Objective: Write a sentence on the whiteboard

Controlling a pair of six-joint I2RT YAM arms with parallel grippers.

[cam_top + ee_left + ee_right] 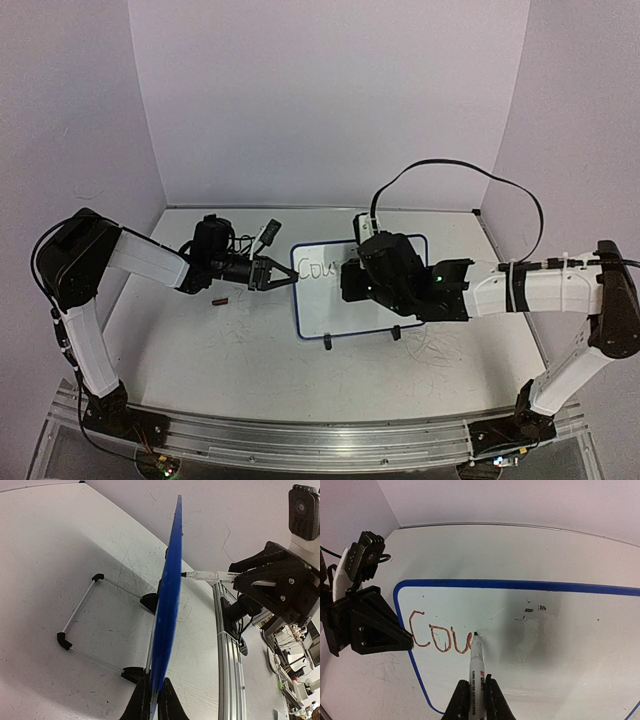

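The whiteboard point(330, 312), white with a dark-blue frame, stands tilted at mid-table. The sentence point(318, 270) reads only "Cou" in reddish-brown at the board's upper left; it also shows in the right wrist view point(440, 639). My left gripper point(289, 281) is shut on the board's left edge, seen edge-on as a blue strip point(167, 610) between the jaws. My right gripper point(476, 700) is shut on a white marker point(477, 662), whose tip touches the board just right of the "u". The marker point(207, 576) also shows from the left wrist.
A small dark-red cap point(221, 300) lies on the table left of the board. The board's wire stand point(80, 620) and black feet point(327, 343) rest on the scratched tabletop. An aluminium rail point(300, 435) runs along the near edge. Faint dark smudges point(530, 611) mark the board.
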